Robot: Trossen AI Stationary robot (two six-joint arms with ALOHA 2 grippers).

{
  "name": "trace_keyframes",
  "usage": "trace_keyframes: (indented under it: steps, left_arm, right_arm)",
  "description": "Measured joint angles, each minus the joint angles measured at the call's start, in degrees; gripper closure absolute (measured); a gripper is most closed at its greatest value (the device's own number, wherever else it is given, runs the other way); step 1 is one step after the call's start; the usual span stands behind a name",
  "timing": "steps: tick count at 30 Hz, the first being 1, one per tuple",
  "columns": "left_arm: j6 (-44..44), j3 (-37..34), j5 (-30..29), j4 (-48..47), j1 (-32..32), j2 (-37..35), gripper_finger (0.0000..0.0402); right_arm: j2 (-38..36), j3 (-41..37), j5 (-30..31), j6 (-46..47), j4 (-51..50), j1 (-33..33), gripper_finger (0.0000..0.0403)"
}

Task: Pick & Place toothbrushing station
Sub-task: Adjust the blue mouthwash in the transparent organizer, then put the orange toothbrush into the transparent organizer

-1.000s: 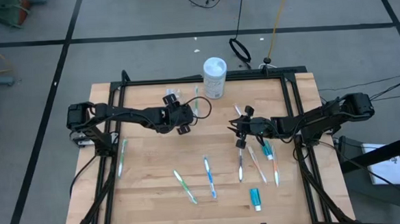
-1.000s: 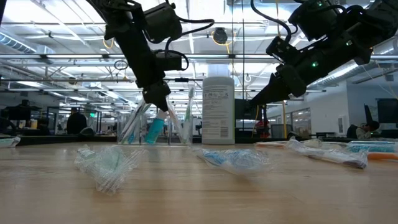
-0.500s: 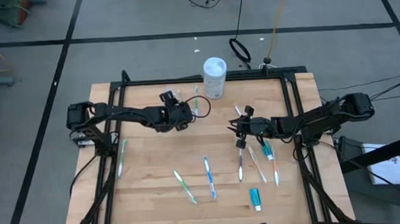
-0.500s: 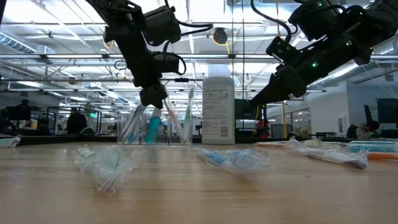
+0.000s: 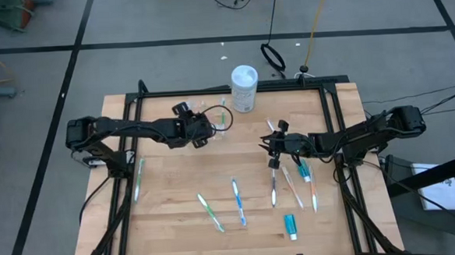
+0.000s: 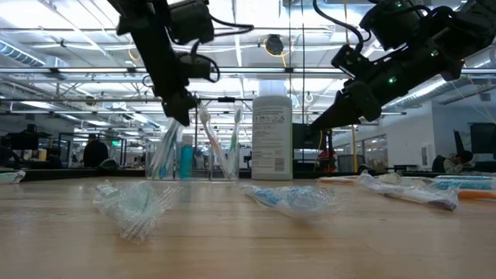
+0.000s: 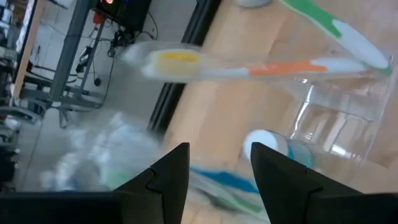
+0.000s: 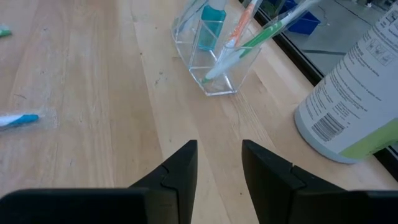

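Observation:
The toothbrushing station (image 5: 221, 121) is a small clear holder standing at the table's far middle. Toothbrushes and a teal tube (image 6: 187, 160) stand upright in its compartments. In the right wrist view the station (image 8: 213, 53) is ahead of the fingers. My left gripper (image 5: 203, 135) hangs open just left of the station and above it in the low view (image 6: 183, 112); the station's clear wall (image 7: 339, 115) lies close ahead of it. My right gripper (image 5: 270, 145) waits open to the right of the station, above the table (image 8: 217, 165).
A white lidded tub (image 5: 244, 87) stands just right of the station at the far edge. Several wrapped toothbrushes (image 5: 238, 201) lie scattered over the near half, one at the left (image 5: 139, 179), and a teal tube (image 5: 291, 226) lies near the front right.
My left gripper has risen and drawn back from the station toward the table's left edge, staying open. The teal tube stays standing in the station.

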Motion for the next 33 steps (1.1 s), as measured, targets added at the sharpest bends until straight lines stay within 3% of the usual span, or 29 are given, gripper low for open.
trace_keyframes:
  steps: [9,19,25,30,33]
  left_arm:
    - [-0.5,0.0,-0.1,-0.5,-0.7,-9.3,0.0225]
    - [-4.5,0.0,1.3,-0.5,-3.8,-19.9,0.0225]
    - [-5.0,0.0,1.4,-0.7,-3.9,-23.2,0.0225]
    - [-4.8,0.0,1.5,-0.7,-3.9,-23.0,0.0225]
    - [-4.8,0.0,1.8,-0.6,-3.9,-22.3,0.0225]
  right_arm:
    - [0.0,0.0,0.0,-0.1,0.2,0.0,0.0287]
    - [-0.5,0.0,-0.2,9.3,-1.5,0.4,0.0287]
    - [-7.5,0.8,-0.3,14.3,-8.2,3.5,0.0287]
    - [-14.4,1.3,-4.6,14.8,-15.6,6.7,0.0287]
    - [-16.8,1.4,-3.7,14.8,-21.5,7.9,0.0287]
